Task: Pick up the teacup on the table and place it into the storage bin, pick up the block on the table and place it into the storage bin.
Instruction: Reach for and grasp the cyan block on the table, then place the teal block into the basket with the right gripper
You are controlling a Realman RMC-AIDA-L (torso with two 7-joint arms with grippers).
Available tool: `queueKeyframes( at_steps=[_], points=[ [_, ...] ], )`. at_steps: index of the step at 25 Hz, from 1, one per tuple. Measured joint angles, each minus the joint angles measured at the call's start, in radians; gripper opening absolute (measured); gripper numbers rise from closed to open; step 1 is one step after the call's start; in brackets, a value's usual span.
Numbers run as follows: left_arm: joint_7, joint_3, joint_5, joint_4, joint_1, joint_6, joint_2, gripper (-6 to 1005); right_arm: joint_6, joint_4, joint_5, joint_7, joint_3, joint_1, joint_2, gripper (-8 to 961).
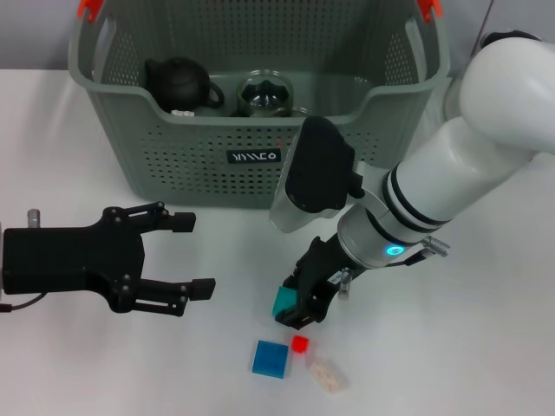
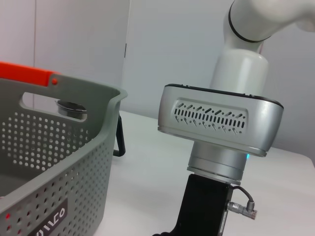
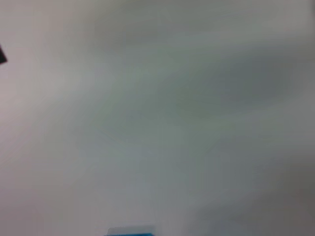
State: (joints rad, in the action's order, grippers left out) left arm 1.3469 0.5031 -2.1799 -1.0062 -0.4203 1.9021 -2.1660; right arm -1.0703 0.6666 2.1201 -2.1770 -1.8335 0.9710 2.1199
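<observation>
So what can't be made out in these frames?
- Right hand: head view, the fingers cover most of the teal block, so the grip is unclear.
- Right wrist view: blurred, only a blue sliver at one edge.
- Bin: head view, its front wall hides the floor beneath the teapot and glass cup.
- Left wrist view: bin corner, right arm and part of a black-handled vessel only, no blocks.

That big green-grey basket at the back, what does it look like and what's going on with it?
The storage bin looks like grey-green plastic, its walls full of small holes, with cut-out grips near the rim and orange-red handle tips. A small black label with white lettering sits on its front wall. It stands upright on the white table, at the far side. Inside are a dark teapot and a glass vessel. Neither gripper touches it.
</observation>
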Motion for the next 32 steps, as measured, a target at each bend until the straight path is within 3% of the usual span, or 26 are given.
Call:
queueKeyframes(
  at_steps=[12, 14, 19, 25, 28, 32],
  points=[
    [0.000, 0.000, 0.000, 0.000, 0.000, -0.009, 0.002, 948, -0.045, 0.037, 0.000, -0.019, 0.008, -0.012, -0.013, 423],
    [0.000, 0.000, -0.002, 0.000, -0.001, -0.009, 0.002, 948, -0.062, 0.070, 0.004, -0.022, 0.038, -0.028, -0.020, 423],
    [0.000, -0.001, -0.006, -0.002, -0.001, -0.007, 0.002, 948, -0.191, 0.220, 0.010, 0.002, 0.243, -0.077, -0.045, 424],
    [0.000, -0.002, -0.002, -0.002, 0.001, -0.004, 0.002, 948, -0.341, 0.534, 0.001, 0.012, 0.568, -0.122, -0.039, 423],
    [0.000, -0.001, 0.000, -0.002, -0.001, -0.004, 0.001, 948, -0.291, 0.578, -0.017, 0.012, 0.695, -0.101, -0.032, 423],
    [0.002, -0.002, 0.002, -0.002, -0.007, -0.003, 0.002, 948, -0.110, 0.471, -0.036, 0.030, 0.751, -0.054, -0.035, 423]
  ],
)
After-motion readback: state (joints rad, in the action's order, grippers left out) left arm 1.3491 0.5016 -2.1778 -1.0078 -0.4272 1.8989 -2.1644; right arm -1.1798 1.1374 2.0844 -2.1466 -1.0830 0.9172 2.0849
